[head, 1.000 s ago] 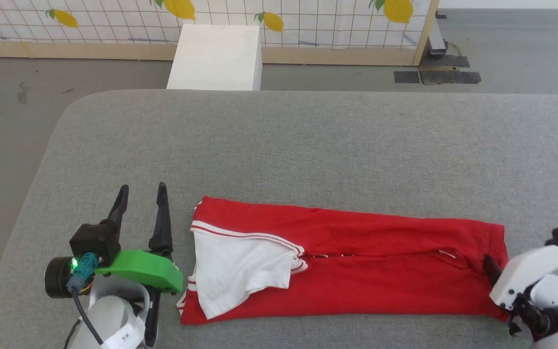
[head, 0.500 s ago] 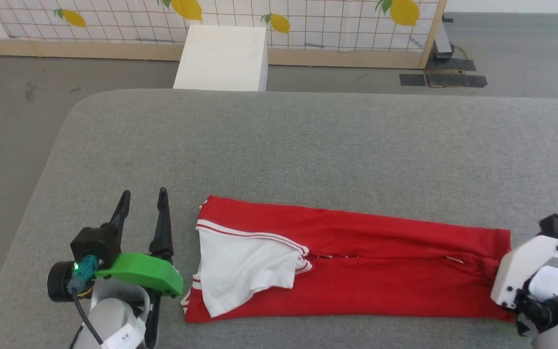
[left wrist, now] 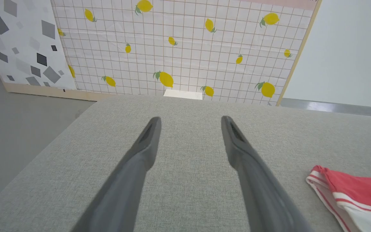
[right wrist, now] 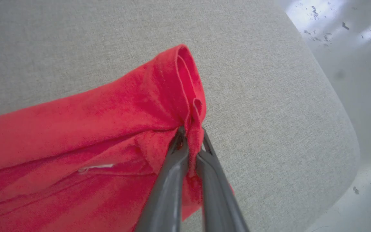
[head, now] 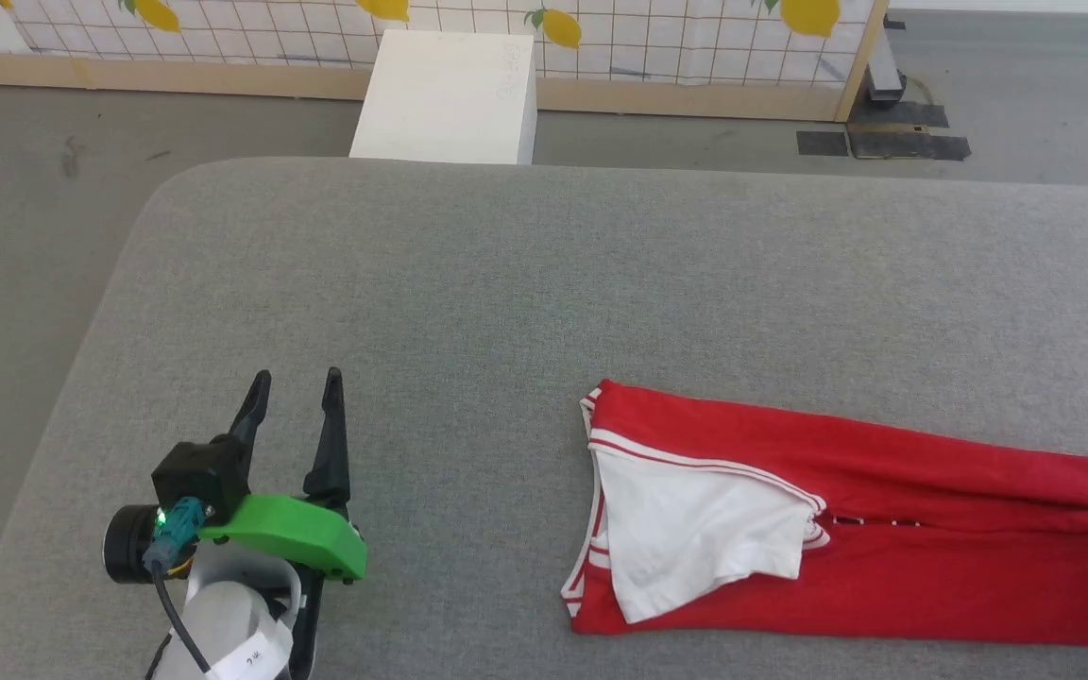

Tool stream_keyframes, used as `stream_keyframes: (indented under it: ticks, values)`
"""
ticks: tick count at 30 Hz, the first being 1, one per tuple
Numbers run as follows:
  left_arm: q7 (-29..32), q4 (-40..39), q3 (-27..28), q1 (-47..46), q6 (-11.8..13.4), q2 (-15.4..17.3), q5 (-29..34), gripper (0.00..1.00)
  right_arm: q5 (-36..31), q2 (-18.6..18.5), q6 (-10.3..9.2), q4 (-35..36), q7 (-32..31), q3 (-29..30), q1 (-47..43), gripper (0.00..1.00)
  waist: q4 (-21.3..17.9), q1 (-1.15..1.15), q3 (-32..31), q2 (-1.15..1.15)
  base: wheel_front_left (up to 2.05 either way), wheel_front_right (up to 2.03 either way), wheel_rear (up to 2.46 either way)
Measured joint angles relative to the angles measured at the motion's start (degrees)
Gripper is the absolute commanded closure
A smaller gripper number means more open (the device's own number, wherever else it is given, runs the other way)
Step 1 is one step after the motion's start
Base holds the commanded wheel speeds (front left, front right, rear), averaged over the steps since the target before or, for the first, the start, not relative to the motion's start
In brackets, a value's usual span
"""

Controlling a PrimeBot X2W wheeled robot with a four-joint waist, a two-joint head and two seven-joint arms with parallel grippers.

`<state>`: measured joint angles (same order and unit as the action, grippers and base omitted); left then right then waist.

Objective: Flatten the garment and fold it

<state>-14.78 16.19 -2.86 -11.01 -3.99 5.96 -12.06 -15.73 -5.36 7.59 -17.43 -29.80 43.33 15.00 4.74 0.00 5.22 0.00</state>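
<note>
**ITEM 1 – garment** (head: 931, 576): red shirt, folded lengthwise into a long band, flat on table (head: 506, 283) along its near edge. In head view it sits right of ctr & runs off the right edge of frame. White sleeve (head: 695, 538) lies folded on top at the band's left end; red/white striped trim (head: 695, 465) borders it.

**ITEM 2 – right gripper** (right wrist: 192, 135): jaws nearly closed, pinching a bunch of the garment's red hem btwn the tips. Right wrist view: cloth at the pinch stands up in a rolled ridge; rest of fabric spreads away to the left w/ creases. Grip point is at the garment's end near the table's rounded corner, glossy floor (right wrist: 366, 64) beyond.

**ITEM 3 – left gripper** (head: 297, 378): jaws spread wide, nothing btwn them. Over bare table at lower left of head view, well apart from garment. Left wrist view: garment's striped corner shows at lower right, apart from the fingers (left wrist: 253, 180). Tips don't touch the table.

**ITEM 4 – table**: grey fabric top, rounded corners.

**ITEM 5 – bkgd**: white box (head: 450, 94) on floor just past table's far edge; lemon-print grid panel (head: 676, 38) behind it; grey-shapes panel (left wrist: 18, 42) to its left; dark mats (head: 884, 144) on floor at far right.
</note>
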Motion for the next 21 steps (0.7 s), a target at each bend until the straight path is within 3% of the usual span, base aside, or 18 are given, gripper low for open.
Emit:
stream_keyframes:
  ticks: [4, 6, 15, 18, 21]
  values:
    - [0.0, 0.0, 0.4, -0.1, -0.3, -0.2, 0.2, 0.00, 1.2, 1.0, 0.00, 2.5, -3.0, -3.0, -0.9, 1.00, 0.0, 0.00, -0.4, 0.00, 0.00, 0.00, 0.00]
    - [0.0, -0.1, 0.7, 0.0, -0.5, -0.5, 0.5, 0.00, 5.5, 2.0, 0.00, 10.9, -9.4, -9.4, -3.9, 1.00, -0.1, 0.00, -0.9, 0.00, 0.00, 0.00, 0.00]
    - [0.0, 0.1, 0.9, 0.0, -1.1, -0.8, 1.0, 0.00, 19.6, 2.4, -0.01, 35.7, -23.7, -34.3, -10.4, 1.00, 0.4, 0.00, -1.2, 0.00, 0.00, 0.00, 0.00]
    - [0.0, 0.2, 0.9, 0.0, -1.2, -0.8, 1.3, 0.00, 20.8, 2.4, -0.01, 37.9, -24.2, -42.3, -10.3, 1.00, 0.7, 0.00, -1.1, 0.00, 0.00, 0.00, 0.00]
    - [0.0, 0.3, 0.8, 0.0, -1.5, -0.8, 2.0, 0.00, 21.6, 2.4, -0.01, 35.4, -23.5, -49.3, -9.1, 1.00, 1.2, 0.00, -1.0, 0.00, 0.00, 0.00, 0.00]
